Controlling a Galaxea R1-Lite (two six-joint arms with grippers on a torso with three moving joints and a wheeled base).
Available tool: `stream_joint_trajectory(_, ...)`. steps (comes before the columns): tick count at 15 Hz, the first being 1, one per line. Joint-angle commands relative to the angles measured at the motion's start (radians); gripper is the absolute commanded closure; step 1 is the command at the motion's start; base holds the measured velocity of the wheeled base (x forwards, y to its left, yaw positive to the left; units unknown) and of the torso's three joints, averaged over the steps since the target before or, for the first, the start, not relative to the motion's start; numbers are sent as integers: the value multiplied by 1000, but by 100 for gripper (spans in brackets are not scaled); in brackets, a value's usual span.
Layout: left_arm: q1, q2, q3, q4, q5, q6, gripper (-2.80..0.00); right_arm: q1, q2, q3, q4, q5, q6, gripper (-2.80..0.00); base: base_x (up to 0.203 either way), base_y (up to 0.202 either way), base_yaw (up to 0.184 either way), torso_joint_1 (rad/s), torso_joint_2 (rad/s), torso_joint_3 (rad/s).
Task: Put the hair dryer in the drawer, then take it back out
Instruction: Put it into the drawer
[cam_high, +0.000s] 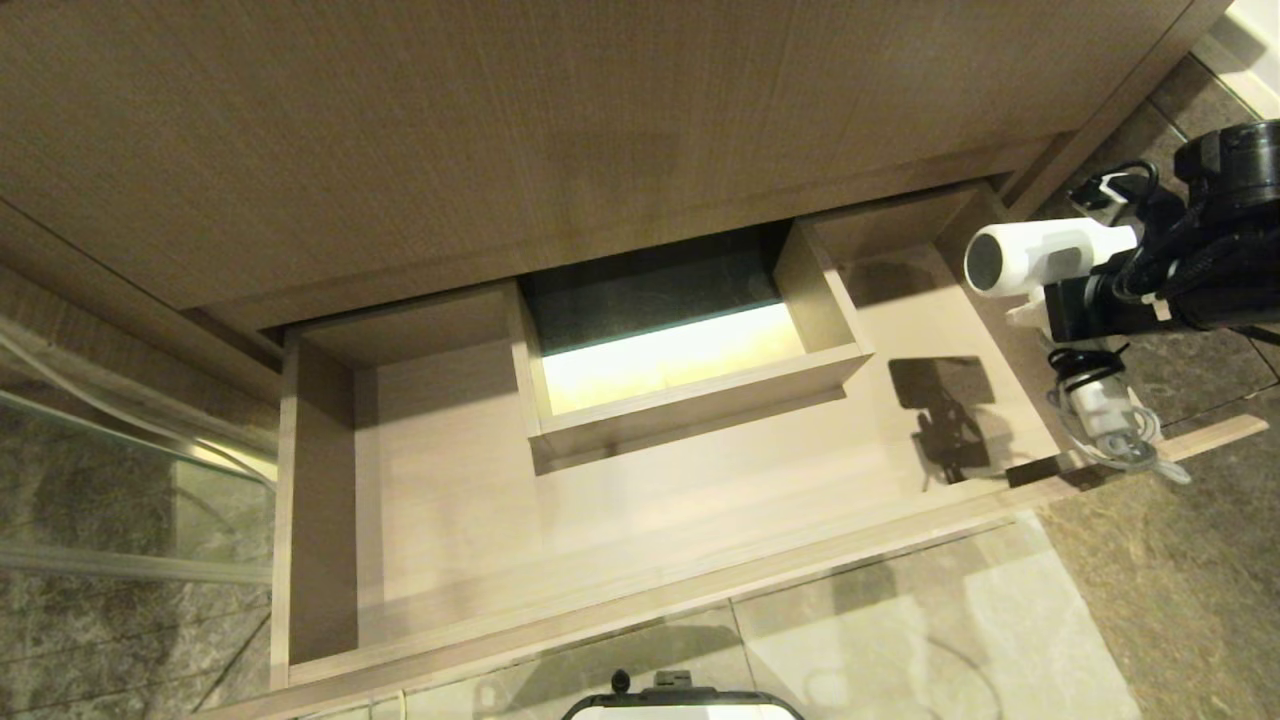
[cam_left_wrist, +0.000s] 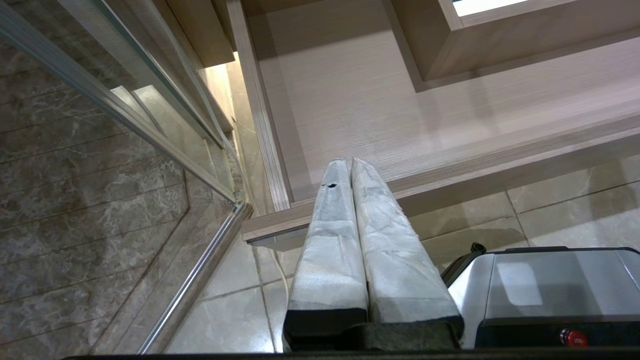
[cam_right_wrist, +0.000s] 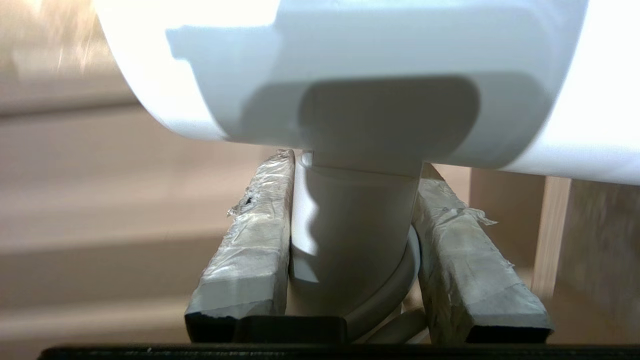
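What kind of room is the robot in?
Probably a bathroom. There is a wide wooden drawer with a cutout like those under a sink, a glass panel like a shower door, stone floor tiles, and the right hand holds a hair dryer.

I see the right gripper (cam_right_wrist: 356, 175) holding the hair dryer (cam_right_wrist: 350, 75) by its white handle, one taped finger (cam_right_wrist: 250, 240) on each side. The white barrel lies across above the fingers. Behind it there is blurred light wood, and stone floor at the edges.
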Motion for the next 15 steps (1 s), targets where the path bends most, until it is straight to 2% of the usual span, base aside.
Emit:
stream_joint_trajectory(1,0,2,0,0,0,0,0,-15,147,-113,-44,11,-4,0,0,0,0,0,0,0)
stream_joint_trajectory(3,0,2,0,0,0,0,0,-17,209,-181,-83,14,-6,0,0,0,0,0,0,0)
stream_joint_trajectory(9,0,2,0,0,0,0,0,-14,322,-251,-159,14,-2,0,0,0,0,0,0,0)
stream_joint_trajectory(13,0,2,0,0,0,0,0,-10,446,-421,-191,13,0,0,0,0,0,0,0,0)
stream_joint_trajectory(15,0,2,0,0,0,0,0,-8,492,-452,-226,14,-2,0,0,0,0,0,0,0)
